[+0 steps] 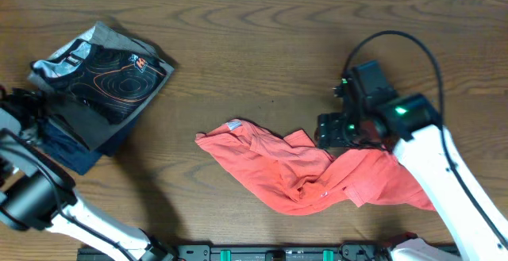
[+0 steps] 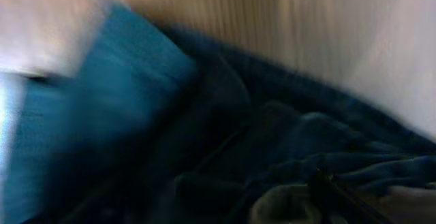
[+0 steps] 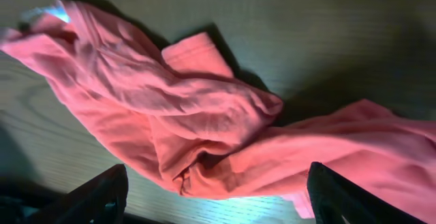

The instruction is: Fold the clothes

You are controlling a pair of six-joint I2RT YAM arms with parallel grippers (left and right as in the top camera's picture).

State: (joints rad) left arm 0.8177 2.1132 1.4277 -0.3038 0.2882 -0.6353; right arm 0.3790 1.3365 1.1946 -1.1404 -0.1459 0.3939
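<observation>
The clothes, a coral-red T-shirt [image 1: 302,170], lie crumpled on the wooden table at centre-right, with a white neck label at the left end. In the right wrist view the T-shirt [image 3: 204,115] fills the middle in bunched folds. My right gripper [image 1: 329,130] hovers over the shirt's upper right part. There the right gripper [image 3: 218,203] is open, its dark fingers [image 3: 102,193] wide apart with the shirt's edge and bare table below and nothing held. My left gripper [image 1: 24,106] is at the far left over the other garments, its jaws not visible.
A pile of grey and navy garments [image 1: 103,74], the top one printed with orange contour lines, lies at the back left. The blurred left wrist view shows dark navy fabric [image 2: 272,135] and a teal patch [image 2: 102,101]. A black rail [image 1: 278,253] runs along the front edge.
</observation>
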